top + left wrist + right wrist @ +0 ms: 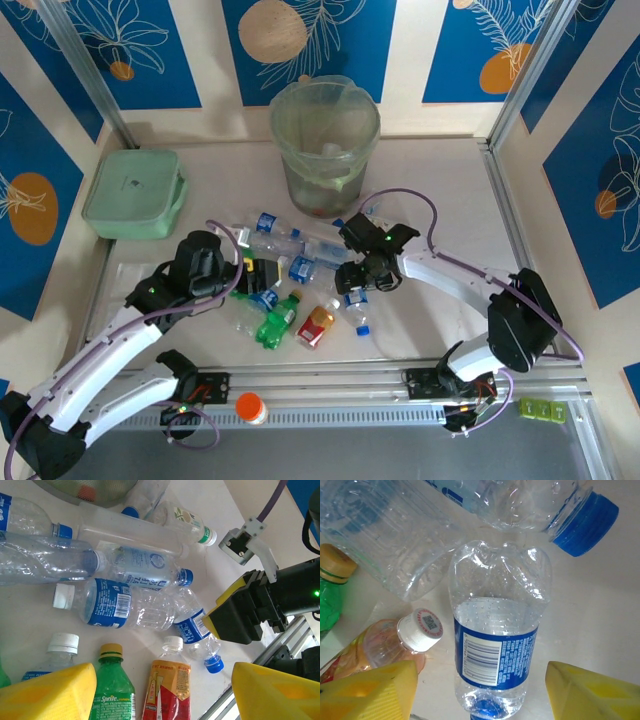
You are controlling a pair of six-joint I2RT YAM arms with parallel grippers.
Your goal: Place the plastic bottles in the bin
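About ten plastic bottles (pixel 277 322) lie jumbled on the pale surface (pixel 450 190) beneath and between both pincers: mostly clear, two green, one red-labelled. The left pincer (pixel 164 680) hangs released over them. The right pincer (pixel 481 670), released too, straddles a blue-labelled bottle (pixel 495 650). One bin (pixel 300 175) stands beyond both pincers. One mint box (pixel 132 192) sits beyond the left pincer and one orange-capped jar (pixel 250 407) on its near side. Blue leaf-patterned panels (pixel 310 40) wall the space.
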